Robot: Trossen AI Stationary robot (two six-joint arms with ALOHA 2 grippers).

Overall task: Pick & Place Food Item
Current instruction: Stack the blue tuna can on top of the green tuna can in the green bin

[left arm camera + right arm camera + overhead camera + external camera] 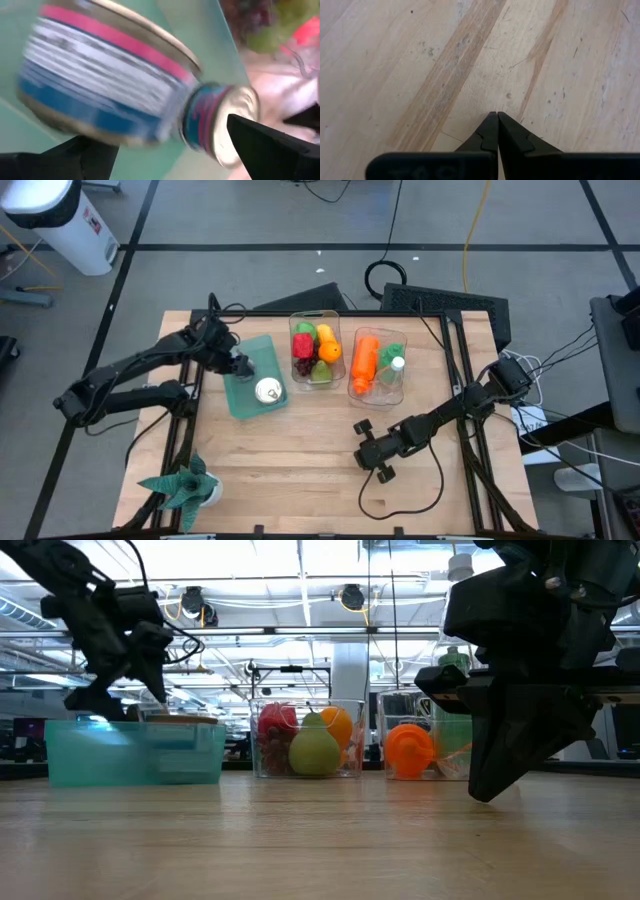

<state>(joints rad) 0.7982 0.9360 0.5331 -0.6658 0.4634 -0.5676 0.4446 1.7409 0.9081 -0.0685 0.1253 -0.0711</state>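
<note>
A tin can (pixel 268 391) with a pink, white and blue label (pixel 115 85) sits inside the teal bin (pixel 250 352) at the table's left, its silver top showing from above. My left gripper (pixel 240 367) hangs open over the bin, slanting down at the can from the far left. Its two fingers (pixel 90 155) stand apart on either side of the can, short of it. My right gripper (pixel 372 455) is shut, holds nothing, and hovers just over the bare wood (pixel 496 116) toward the table's near right.
Two clear bins stand right of the teal one. The first (pixel 316 315) holds an apple, a pear, an orange and grapes; the second (pixel 380 332) holds an orange bottle and a small bottle. A green toy plant (pixel 185 485) sits at the near left corner.
</note>
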